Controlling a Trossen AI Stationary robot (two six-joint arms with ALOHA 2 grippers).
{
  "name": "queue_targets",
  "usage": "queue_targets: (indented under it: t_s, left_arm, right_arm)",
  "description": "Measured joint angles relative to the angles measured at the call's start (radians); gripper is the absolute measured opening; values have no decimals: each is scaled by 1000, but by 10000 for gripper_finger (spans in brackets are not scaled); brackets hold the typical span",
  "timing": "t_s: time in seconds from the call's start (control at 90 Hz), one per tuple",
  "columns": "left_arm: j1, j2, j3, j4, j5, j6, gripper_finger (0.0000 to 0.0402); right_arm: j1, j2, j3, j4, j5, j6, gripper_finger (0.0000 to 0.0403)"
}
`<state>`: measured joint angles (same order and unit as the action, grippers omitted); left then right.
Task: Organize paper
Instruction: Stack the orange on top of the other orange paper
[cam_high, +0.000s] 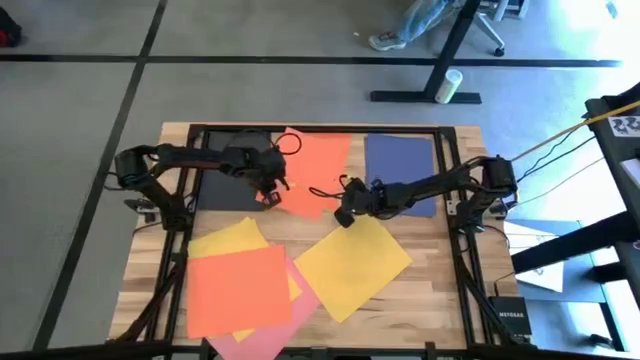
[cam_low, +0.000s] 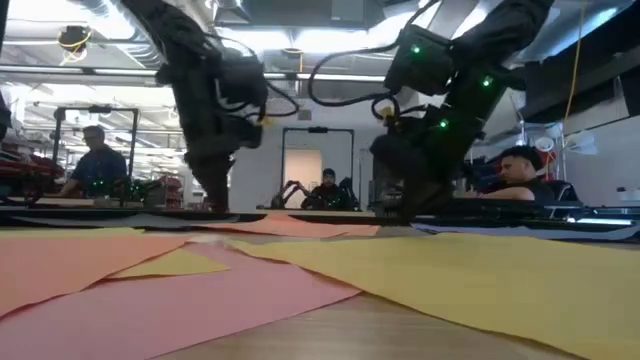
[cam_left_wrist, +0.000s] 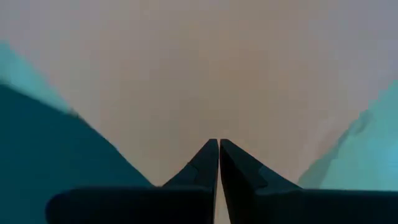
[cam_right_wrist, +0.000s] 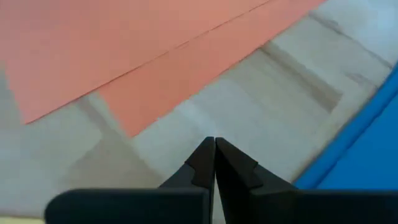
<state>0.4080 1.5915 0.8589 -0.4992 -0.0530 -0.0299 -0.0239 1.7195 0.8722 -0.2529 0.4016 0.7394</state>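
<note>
The left gripper (cam_high: 271, 192) is down at the near-left corner of an orange-red sheet (cam_high: 318, 165) at the far middle of the wooden counter (cam_high: 440, 290). In the left wrist view its fingers (cam_left_wrist: 205, 165) are pressed together with the sheet's surface filling the frame right beyond the tips; whether any paper is pinched between them cannot be told.

The right gripper (cam_high: 343, 215) sits just off that same sheet's near edge, its fingers (cam_right_wrist: 214, 158) closed on nothing over bare wood, with two layered orange-red edges (cam_right_wrist: 124, 56) just ahead of it and a navy blue sheet (cam_right_wrist: 367, 155) off to one side.

A black sheet (cam_high: 225, 190) lies under the left arm, behind its gripper. A yellow sheet (cam_high: 352, 265) lies directly nearward of the right gripper. Further toward the near-left corner, a second orange-red sheet (cam_high: 238, 290) overlaps another yellow one (cam_high: 225, 240) and a pink one (cam_high: 260, 340).

A dark box (cam_high: 510, 318) beside the counter carries white lettering that appears to read NETGEAR. People sit in the room beyond the counter (cam_low: 98, 160).
</note>
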Motion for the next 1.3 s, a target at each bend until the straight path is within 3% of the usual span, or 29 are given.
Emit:
queue_targets:
  t_s: [0.3, 0.667, 0.889, 1.3]
  left_arm:
    - [-31, 92, -9, 180, 80, -43, 0]
    - [-62, 100, -9, 313, 83, -72, 0]
    - [-62, 100, -9, 319, 82, -72, 0]
    - [-63, 146, -9, 471, 87, -85, 0]
  right_arm:
    - [-11, 6, 0, -30, 43, 11, 0]
    - [-23, 6, -31, -37, 71, 28, 0]
    - [-68, 0, -136, 60, 28, 69, 0]
    - [-70, 5, -138, 155, -36, 38, 0]
